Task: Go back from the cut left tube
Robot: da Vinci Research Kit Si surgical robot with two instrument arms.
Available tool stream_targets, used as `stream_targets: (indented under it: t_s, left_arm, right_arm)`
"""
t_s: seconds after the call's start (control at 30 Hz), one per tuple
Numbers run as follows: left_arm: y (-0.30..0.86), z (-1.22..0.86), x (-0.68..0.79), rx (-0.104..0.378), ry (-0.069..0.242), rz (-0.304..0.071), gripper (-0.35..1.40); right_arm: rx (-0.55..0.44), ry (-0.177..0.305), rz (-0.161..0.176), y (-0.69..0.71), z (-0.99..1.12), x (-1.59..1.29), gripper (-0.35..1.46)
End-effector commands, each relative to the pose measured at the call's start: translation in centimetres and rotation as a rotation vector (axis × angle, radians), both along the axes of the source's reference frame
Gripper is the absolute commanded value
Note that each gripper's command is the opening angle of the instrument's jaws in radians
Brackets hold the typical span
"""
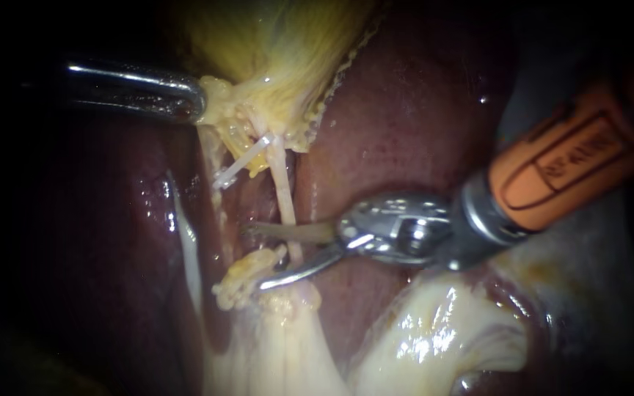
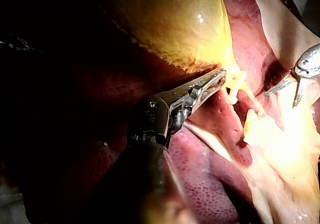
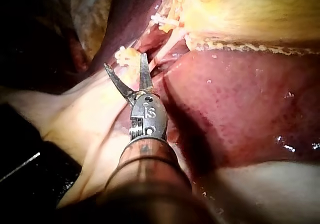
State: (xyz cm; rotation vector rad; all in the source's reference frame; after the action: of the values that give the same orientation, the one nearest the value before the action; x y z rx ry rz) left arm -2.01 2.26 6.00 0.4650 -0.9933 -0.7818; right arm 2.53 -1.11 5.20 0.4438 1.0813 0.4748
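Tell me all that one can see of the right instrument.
The right instrument enters from the upper right: an orange shaft, then a shiny metal wrist, then two thin, curved blades. The blades stand apart and hold nothing. They point toward the pale tube and the yellow tissue below it; whether they touch either I cannot tell.

- My right instrument point(image 1: 256, 257): polished, glossy metal blades; matt plastic-looking sleeve.
- My left instrument point(image 1: 194, 99): smooth, shiny metal.
- Liver point(image 1: 405, 110): wet, glossy, finely stippled.
- Gallbladder point(image 1: 273, 44), against the liver: fibrous, with a grainy edge.
- Clip point(image 1: 243, 163): smooth, plastic-looking.
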Motion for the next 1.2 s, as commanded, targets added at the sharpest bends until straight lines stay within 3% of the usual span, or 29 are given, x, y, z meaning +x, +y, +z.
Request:
stream_targets:
  t_s: [0.03,0.23,0.33,0.5,0.9,1.2]
  left_arm:
    - [0.0,0.0,0.0,0.0,0.0,0.0,-0.35]
    - [0.0,0.0,0.0,0.0,0.0,0.0,-0.35]
    - [-0.01,0.0,0.0,0.0,0.0,0.0,-0.35]
    - [0.0,0.0,0.0,0.0,0.0,0.0,-0.35]
    - [-0.03,0.05,-0.07,-0.003,0.004,-0.004,-0.35]
    - [-0.09,0.33,-0.26,0.017,-0.003,-0.01,-0.35]
  right_arm:
    - [-0.025,-0.032,-0.023,0.03,-0.03,-0.07,1.45]
    - [-0.133,-0.235,-0.157,0.2,-0.27,-0.46,1.45]
    - [-0.134,-0.314,-0.19,0.29,-0.38,-0.6,1.45]
    - [-0.12,-0.391,-0.222,0.37,-0.5,-0.76,1.45]
    - [-0.118,-0.41,-0.237,0.31,-0.59,-0.78,1.45]
    - [-0.093,-0.438,-0.237,0.3,-0.6,-0.79,1.45]
